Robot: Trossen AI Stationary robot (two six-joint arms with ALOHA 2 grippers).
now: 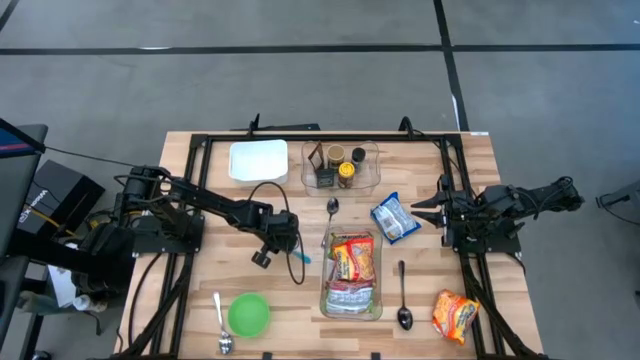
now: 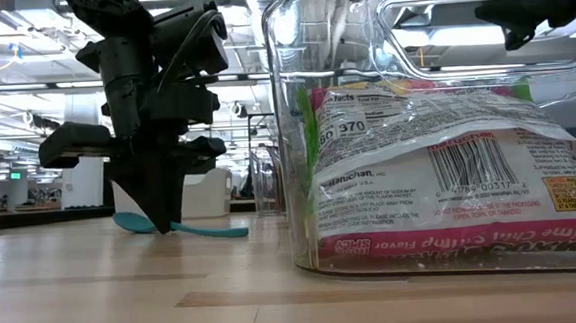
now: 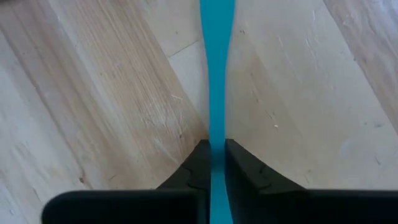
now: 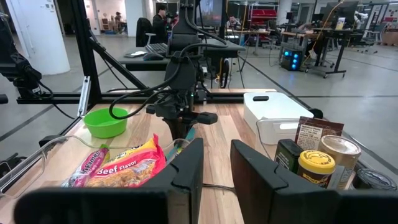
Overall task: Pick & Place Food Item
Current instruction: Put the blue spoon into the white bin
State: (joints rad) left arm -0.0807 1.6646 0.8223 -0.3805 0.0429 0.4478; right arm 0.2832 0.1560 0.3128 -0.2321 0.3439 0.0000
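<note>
Left pincer (image 1: 297, 262) stands tip-down on the worktop (image 1: 200, 200), its fingers (image 3: 200, 163) pinching the handle of a teal spoon (image 3: 217, 74) that lies flat on the wood, just beside the clear container (image 1: 351, 300). The grip looks centred on the thin handle in the left wrist view; for a clean pick, the lift should go straight up and slowly, since a flat handle can pivot between the pads. The container holds at least three noodle packets (image 1: 351, 262); a blue packet (image 1: 394, 217) lies beyond it and an orange packet (image 1: 455, 314) near the front edge, both on the wood. Right pincer (image 1: 428, 213) waits at the right side, fingers slightly spread, holding nothing. Swinging the spoon clear of the container wall avoids a knock.
</note>
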